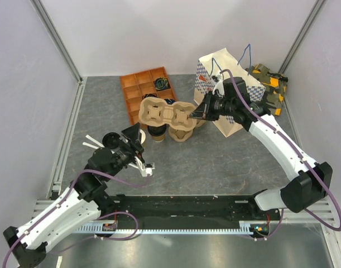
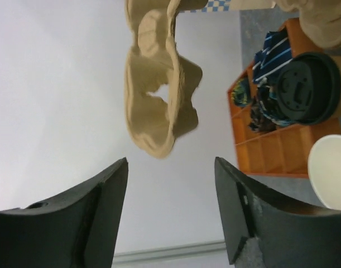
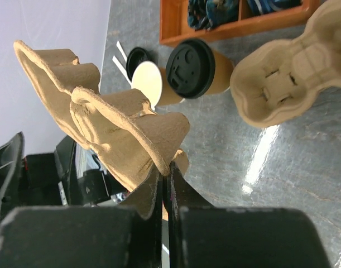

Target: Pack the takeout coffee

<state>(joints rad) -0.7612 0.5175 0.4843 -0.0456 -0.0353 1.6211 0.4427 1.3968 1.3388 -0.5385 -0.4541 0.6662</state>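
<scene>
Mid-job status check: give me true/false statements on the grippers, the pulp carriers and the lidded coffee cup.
1. The right gripper is shut on the rim of a tan moulded-pulp cup carrier. True.
2. The left gripper holds the brown paper coffee cup with the black plastic lid. False: it is open and empty.
3. That lidded cup sits in a carrier. False: it stands on the grey table, beside a lidless tan paper cup.
4. A second pulp carrier lies on the table. True.
</scene>
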